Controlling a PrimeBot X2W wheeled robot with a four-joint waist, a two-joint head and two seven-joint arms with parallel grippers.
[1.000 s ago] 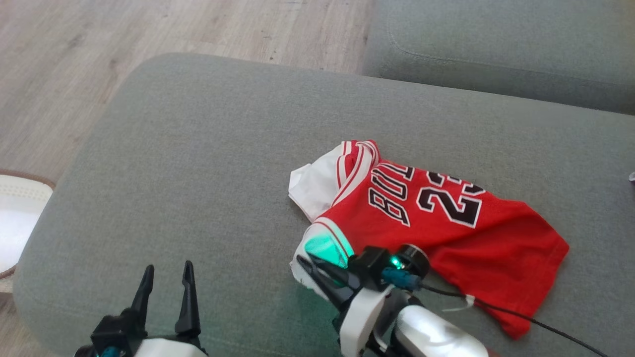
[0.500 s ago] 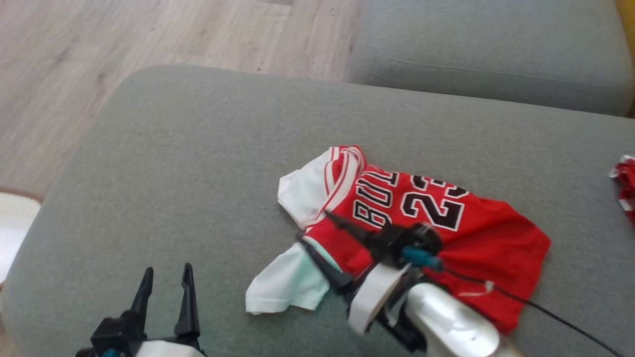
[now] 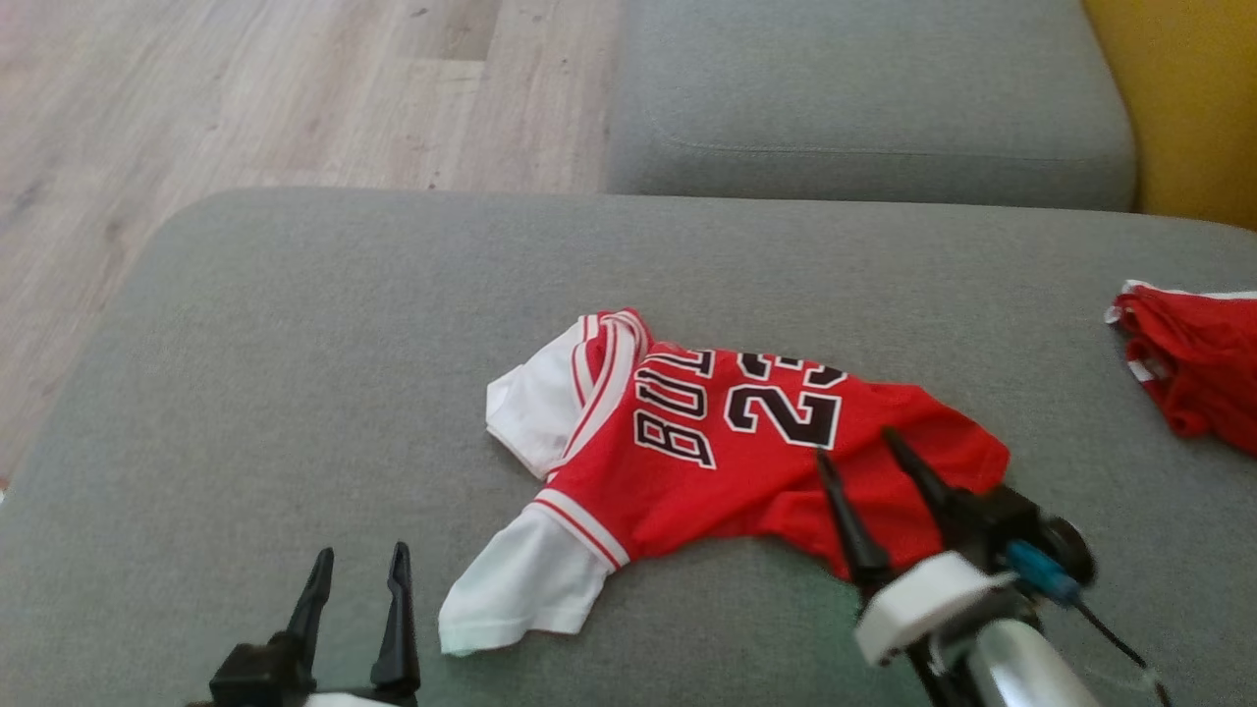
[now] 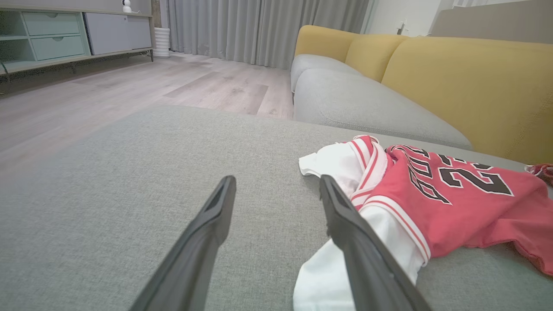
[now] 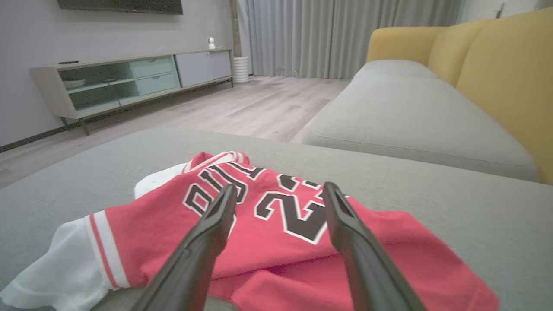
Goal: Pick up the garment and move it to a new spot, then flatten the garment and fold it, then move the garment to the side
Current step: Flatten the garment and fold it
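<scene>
- The red jersey [image 3: 727, 452] lay rumpled on the grey sofa cushion [image 3: 295, 344], number side up.
- The right tool [image 3: 854, 444] hung released, its fingers spread over the jersey's hem end, grasping nothing.
- The left tool [image 3: 360, 552] stood released and empty, just beside the jersey's nearer white sleeve [image 3: 520, 589].

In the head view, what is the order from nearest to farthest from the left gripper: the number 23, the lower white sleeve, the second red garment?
1. Lower white sleeve, just right of the left gripper.
2. Number 23, on the jersey chest.
3. Second red garment, at the far right edge.
</scene>
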